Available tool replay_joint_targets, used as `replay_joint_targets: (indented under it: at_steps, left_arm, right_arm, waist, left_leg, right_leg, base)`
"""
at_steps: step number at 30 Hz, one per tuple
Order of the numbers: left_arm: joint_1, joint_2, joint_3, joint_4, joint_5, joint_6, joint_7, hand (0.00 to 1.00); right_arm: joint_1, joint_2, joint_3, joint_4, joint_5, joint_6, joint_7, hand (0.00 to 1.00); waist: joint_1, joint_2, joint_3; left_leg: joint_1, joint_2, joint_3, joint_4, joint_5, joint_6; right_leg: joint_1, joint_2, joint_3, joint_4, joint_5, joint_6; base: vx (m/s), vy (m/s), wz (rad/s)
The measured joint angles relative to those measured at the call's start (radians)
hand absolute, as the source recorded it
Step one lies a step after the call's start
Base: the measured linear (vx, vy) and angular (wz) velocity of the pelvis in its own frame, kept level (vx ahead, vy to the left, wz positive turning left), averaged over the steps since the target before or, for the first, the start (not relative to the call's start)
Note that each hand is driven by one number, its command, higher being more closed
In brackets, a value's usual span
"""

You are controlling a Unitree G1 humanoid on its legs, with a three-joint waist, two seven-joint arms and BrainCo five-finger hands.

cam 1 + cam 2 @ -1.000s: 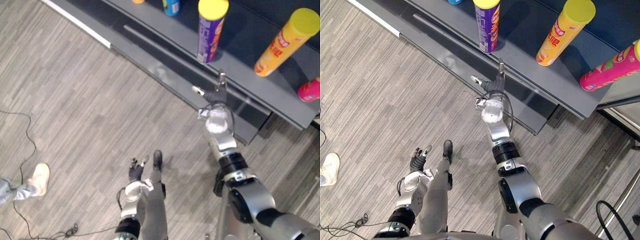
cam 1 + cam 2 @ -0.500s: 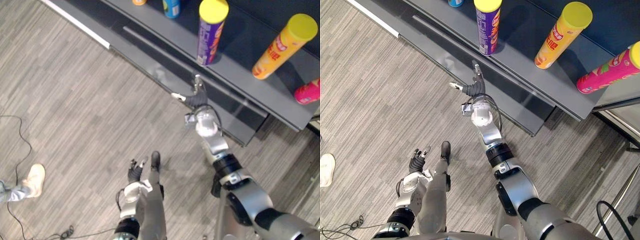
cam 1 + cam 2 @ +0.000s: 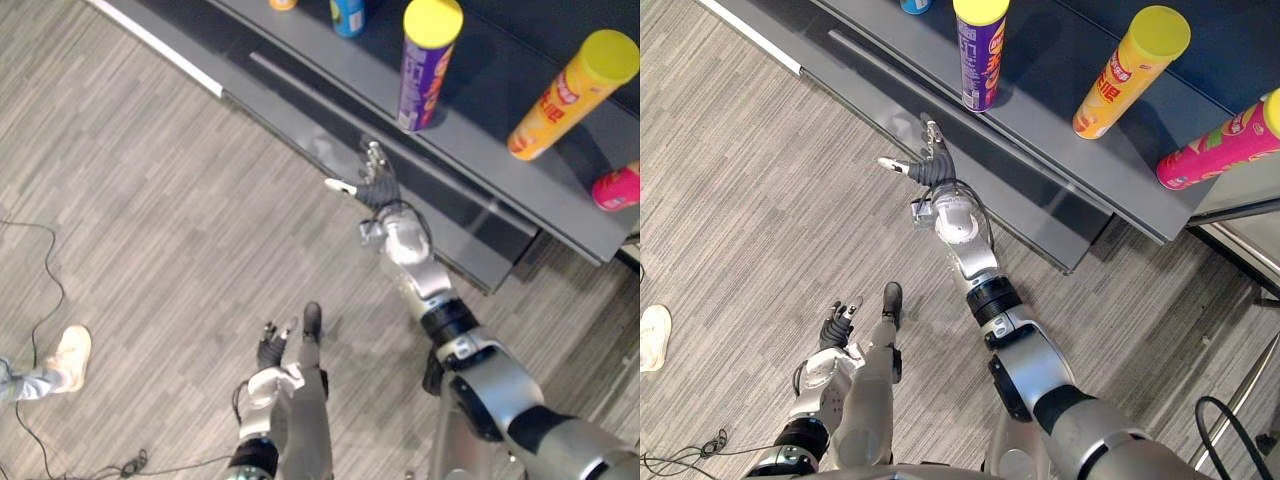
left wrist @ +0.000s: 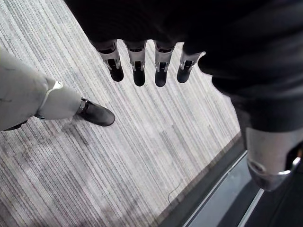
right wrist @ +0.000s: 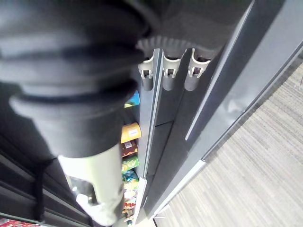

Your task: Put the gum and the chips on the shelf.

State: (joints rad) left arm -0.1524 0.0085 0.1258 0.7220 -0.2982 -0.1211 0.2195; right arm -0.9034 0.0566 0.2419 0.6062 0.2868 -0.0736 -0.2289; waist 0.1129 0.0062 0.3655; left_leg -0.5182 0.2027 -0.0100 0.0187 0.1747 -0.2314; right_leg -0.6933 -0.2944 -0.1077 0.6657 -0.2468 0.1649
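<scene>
Tall purple yellow-lidded chips tube (image 3: 425, 65) is up on the dark grey metal shelf (image 3: 472, 105), my right hand (image 3: 378, 188) is splayed empty beside its edge, left hand (image 3: 270, 348) hangs relaxed, and I can't spot the gum.

The dark grey shelf (image 3: 480, 120) in front of me runs slantwise from 11 o'clock to 3 o'clock. On its board a purple chips can (image 3: 422, 60) with a yellow lid stands at 1 o'clock, close to the front edge. An orange chips can (image 3: 565, 90), also yellow-lidded, stands apart from it at 2 o'clock, and a pink chips can (image 3: 1220, 145) sits further along at 3 o'clock. A blue container (image 3: 345, 12) and a small orange thing (image 3: 280, 3) sit at 12 o'clock, both cut off. Below the board a lower grey ledge (image 3: 330, 120) meets the grey striped floor (image 3: 170, 220). A person's pale shoe (image 3: 72, 355) rests on the floor at 8 o'clock.
</scene>
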Motion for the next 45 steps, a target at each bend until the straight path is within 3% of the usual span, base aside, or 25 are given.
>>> replay_joint_targets:
  at_steps: [22,29,38,45]
  left_arm:
    - [-0.001,0.011,0.021,0.0,-0.002,0.0,-0.03,0.0]
    - [-0.012,0.016,0.04,0.002,-0.005,-0.001,-0.028,0.0]
    - [-0.043,0.016,0.065,0.039,-0.011,-0.001,-0.024,0.0]
    - [-0.08,0.017,0.084,0.037,-0.012,-0.002,0.013,0.0]
  right_arm:
    - [-0.098,0.001,0.001,0.062,-0.001,-0.006,0.024,0.0]
    - [-0.129,0.003,0.01,0.077,-0.005,-0.006,0.003,0.0]
    - [-0.203,0.082,0.095,0.078,-0.053,-0.026,-0.018,0.0]
    - [-0.232,0.089,0.117,0.09,-0.104,-0.027,-0.064,0.0]
  waist:
    - [0.005,0.0,0.0]
    - [0.028,0.001,0.0]
    - [0.028,0.003,-0.002]
    - [0.029,0.003,-0.002]
  left_leg:
    - [-0.018,0.001,-0.002,0.003,-0.005,-0.007]
    - [-0.039,0.0,-0.005,0.01,0.0,0.0]
    - [-0.061,0.001,-0.007,0.01,-0.002,-0.002]
    - [-0.091,-0.003,-0.004,0.001,0.009,-0.003]
  right_leg:
    - [-0.014,0.0,-0.003,0.001,0.0,-0.001]
    - [-0.036,-0.002,-0.006,0.017,-0.001,-0.002]
    - [-0.06,-0.003,-0.007,0.02,-0.005,-0.008]
    - [-0.107,-0.004,0.004,0.041,-0.005,-0.008]
  base:
    - [0.0,0.0,0.0]
    - [0.06,-0.067,0.01]
    - [0.04,-0.074,0.01]
    - [0.04,-0.075,0.0]
